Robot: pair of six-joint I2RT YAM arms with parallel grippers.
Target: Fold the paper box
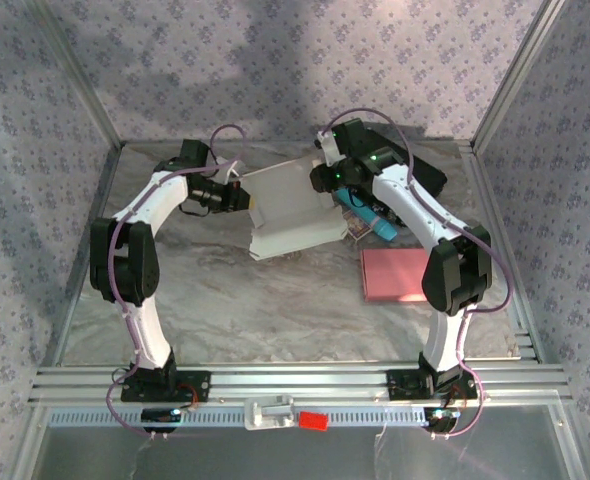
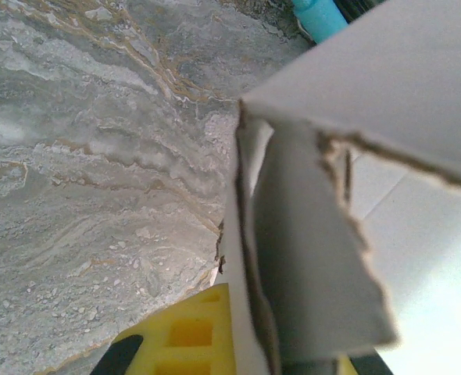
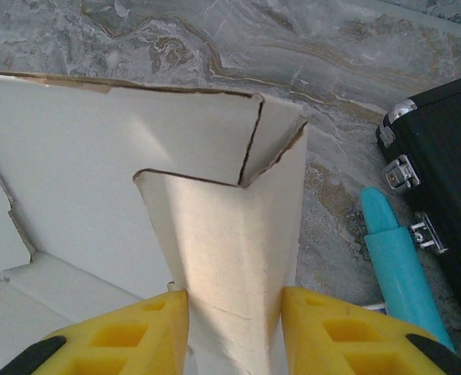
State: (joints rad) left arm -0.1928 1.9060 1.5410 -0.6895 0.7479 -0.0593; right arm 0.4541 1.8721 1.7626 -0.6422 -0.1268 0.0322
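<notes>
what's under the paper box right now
The marble table shows all around the paper box, so that is what it sits over. The patch directly beneath is covered by the cardboard, so anything lying there cannot be seen.

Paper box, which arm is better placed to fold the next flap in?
Right, probably. The right hand has the upright corner flap of the paper box between its open fingers, so it could fold it over. The left hand is shut on the opposite edge, better used as anchor.
</notes>
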